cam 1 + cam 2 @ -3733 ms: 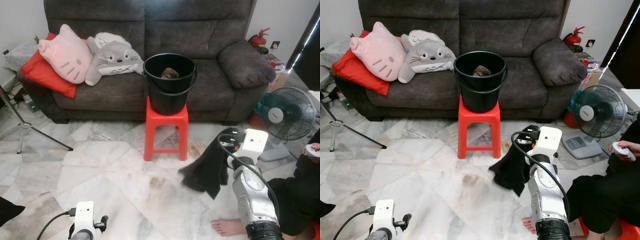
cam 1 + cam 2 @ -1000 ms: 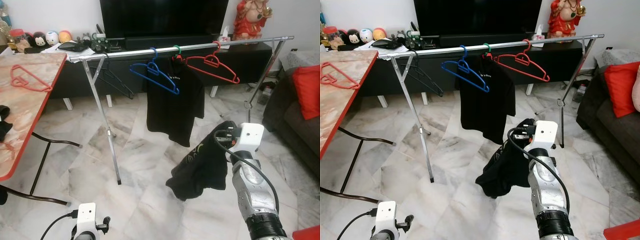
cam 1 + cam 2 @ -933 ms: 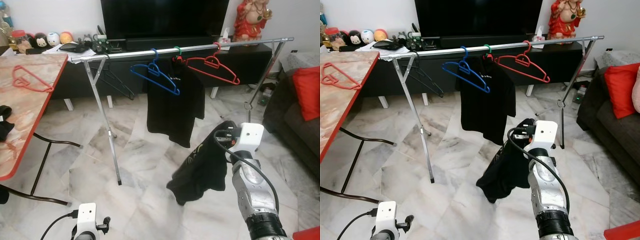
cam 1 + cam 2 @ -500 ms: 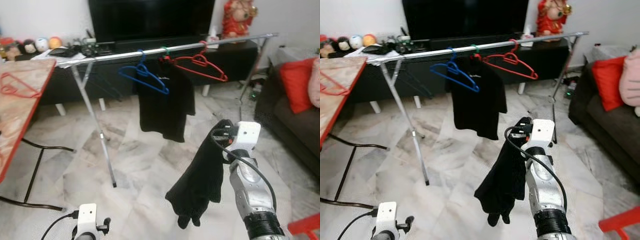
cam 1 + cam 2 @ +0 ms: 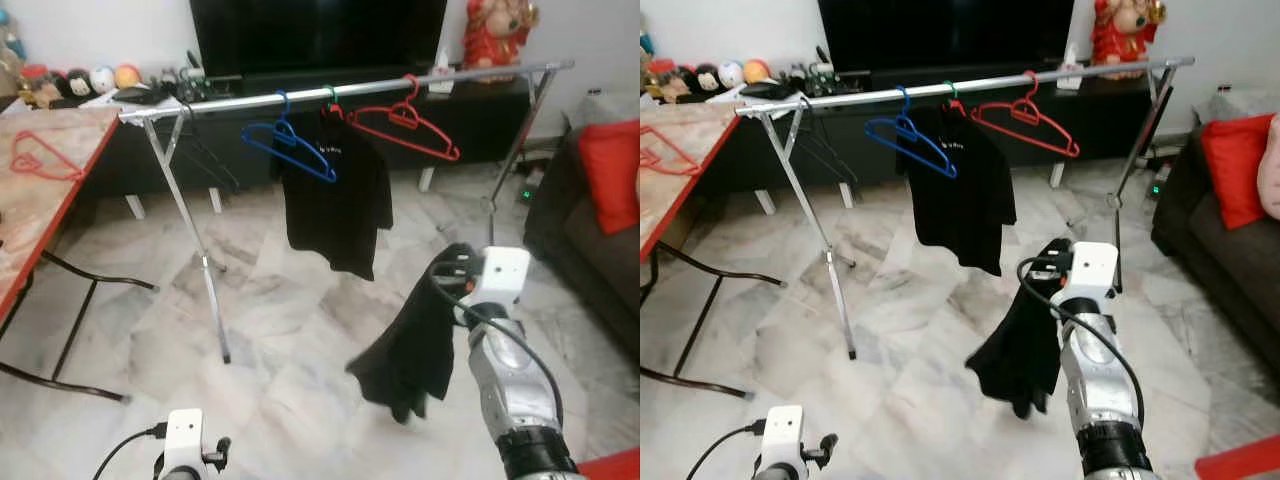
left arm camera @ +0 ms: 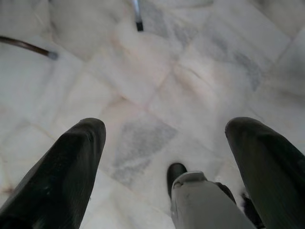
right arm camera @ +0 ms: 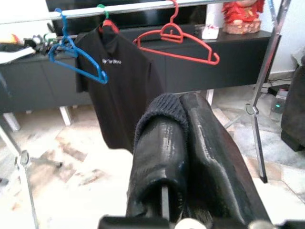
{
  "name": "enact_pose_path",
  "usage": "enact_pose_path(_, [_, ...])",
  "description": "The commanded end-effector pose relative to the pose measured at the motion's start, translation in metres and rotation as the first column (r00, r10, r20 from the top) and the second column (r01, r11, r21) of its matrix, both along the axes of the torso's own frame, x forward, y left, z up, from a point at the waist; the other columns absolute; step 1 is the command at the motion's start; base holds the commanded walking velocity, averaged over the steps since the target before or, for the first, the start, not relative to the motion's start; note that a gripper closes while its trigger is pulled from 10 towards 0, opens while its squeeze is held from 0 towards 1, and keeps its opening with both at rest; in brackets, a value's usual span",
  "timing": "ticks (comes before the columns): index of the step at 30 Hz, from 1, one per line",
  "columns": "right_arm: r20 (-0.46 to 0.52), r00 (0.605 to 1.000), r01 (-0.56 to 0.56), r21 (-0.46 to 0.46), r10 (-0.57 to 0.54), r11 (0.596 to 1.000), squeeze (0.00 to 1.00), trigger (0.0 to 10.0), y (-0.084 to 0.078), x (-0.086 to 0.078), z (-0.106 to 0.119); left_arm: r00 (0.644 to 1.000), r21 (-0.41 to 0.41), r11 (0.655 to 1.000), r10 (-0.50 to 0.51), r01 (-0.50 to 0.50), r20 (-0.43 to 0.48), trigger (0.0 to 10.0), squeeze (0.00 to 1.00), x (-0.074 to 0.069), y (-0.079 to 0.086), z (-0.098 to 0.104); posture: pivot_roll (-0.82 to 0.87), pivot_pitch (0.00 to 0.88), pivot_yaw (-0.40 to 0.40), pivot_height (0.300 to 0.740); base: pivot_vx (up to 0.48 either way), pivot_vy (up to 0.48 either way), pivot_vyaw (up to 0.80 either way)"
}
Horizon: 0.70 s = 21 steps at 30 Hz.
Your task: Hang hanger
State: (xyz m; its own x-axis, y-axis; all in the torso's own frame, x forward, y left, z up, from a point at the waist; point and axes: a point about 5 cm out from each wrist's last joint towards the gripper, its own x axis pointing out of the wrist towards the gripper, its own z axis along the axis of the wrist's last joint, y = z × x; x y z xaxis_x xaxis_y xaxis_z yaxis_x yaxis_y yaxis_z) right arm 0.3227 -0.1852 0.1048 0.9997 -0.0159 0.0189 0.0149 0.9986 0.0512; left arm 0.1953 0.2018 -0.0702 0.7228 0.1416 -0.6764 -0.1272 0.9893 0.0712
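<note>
A silver clothes rail (image 5: 330, 92) crosses the room ahead. On it hang a blue hanger (image 5: 290, 152), a black shirt (image 5: 336, 198) on a green hook, and a bare red hanger (image 5: 405, 130). A second red hanger (image 5: 34, 160) lies on the table at the left. My right gripper (image 7: 183, 102) is shut on a black garment (image 5: 412, 345), which dangles below it, in front of the rail and lower than it. Well above the floor, my left gripper (image 6: 166, 126) is open with only floor tiles between its fingers.
A red-edged table (image 5: 40, 225) stands at the left on thin dark legs. The rail's slanted legs (image 5: 195, 240) reach the marble floor. Behind it are a dark TV cabinet (image 5: 250, 140) and a red statue (image 5: 495, 30). A sofa with a red cushion (image 5: 610, 175) is at the right.
The whole view has shifted as I moved, from the sofa to the rail. The black garment has swung under my right gripper, which keeps its hold.
</note>
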Motion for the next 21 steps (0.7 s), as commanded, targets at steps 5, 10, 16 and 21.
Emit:
enact_pose_path(5, [0.039,0.999,-0.018,0.000,0.018,1.000,0.00,10.0,0.0053,0.0035,0.0087,1.000,0.014,1.000,-0.002,0.002,-0.002,10.0,0.00,0.0001,0.0041,0.0007,-0.08,0.000,-0.009,0.716,0.000,-0.326,0.00])
enact_pose_path(10, [0.037,0.999,-0.014,-0.001,0.015,1.000,0.00,10.0,0.0036,0.0041,0.0089,1.000,0.012,1.000,0.003,-0.003,0.002,10.0,0.00,0.0013,0.0043,0.0013,-0.08,0.000,-0.016,0.716,0.000,-0.326,0.00])
enact_pose_path(16, [0.033,0.999,-0.011,-0.002,0.011,1.000,0.00,10.0,0.0025,0.0053,0.0082,1.000,0.011,1.000,0.011,-0.011,0.007,10.0,0.00,0.0030,0.0048,0.0023,-0.08,0.000,-0.019,0.716,0.000,-0.332,0.00])
enact_pose_path(21, [0.036,0.999,-0.014,0.000,0.014,1.000,0.00,10.0,0.0037,0.0064,0.0092,0.999,0.013,0.999,0.032,-0.032,0.004,10.0,0.00,0.0029,0.0063,0.0023,-0.08,0.000,-0.021,0.716,0.000,-0.123,0.00])
